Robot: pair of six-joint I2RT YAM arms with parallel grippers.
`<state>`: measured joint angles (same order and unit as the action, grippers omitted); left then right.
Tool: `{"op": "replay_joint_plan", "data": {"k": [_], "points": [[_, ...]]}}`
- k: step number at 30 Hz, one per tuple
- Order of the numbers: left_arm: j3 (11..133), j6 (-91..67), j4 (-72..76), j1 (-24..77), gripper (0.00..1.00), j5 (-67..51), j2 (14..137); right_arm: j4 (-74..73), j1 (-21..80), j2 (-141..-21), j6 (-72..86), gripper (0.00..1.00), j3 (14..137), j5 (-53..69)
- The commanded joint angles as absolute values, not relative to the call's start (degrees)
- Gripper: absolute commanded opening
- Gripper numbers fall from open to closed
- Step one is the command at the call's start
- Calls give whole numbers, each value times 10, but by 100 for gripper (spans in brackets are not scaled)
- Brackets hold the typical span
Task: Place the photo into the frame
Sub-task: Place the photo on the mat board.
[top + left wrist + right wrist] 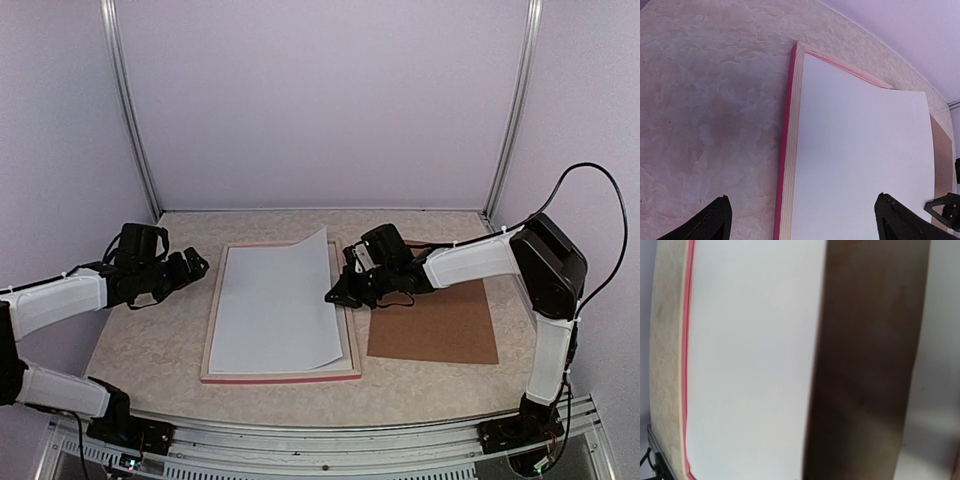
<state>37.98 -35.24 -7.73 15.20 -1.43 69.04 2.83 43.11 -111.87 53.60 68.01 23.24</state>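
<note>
COUNT | photo (275,305): one | frame (280,377): one | backing board (440,330): one, brown | flat rectangular pieces together: three | arms: two, left arm (60,300) and right arm (470,262) | grippers: two, left gripper (195,265) and right gripper (338,293) | table (150,350): one

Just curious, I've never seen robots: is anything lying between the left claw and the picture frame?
Nothing: only bare marbled table separates the left gripper from the frame, clearest in the top view.
</note>
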Motion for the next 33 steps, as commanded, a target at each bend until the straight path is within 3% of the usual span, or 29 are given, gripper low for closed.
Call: {"op": "replay_joint_plan", "data": {"k": [1,21,33], "points": [[394,-342,-67,155,99,-8,691,24,440,-1127,539,0,688,229],[385,-338,-63,159,99,-7,693,-55,441,-1078,486,43,687,125],[362,-341,-37,173,99,-29,721,-123,440,-1072,408,55,705,16]]}}
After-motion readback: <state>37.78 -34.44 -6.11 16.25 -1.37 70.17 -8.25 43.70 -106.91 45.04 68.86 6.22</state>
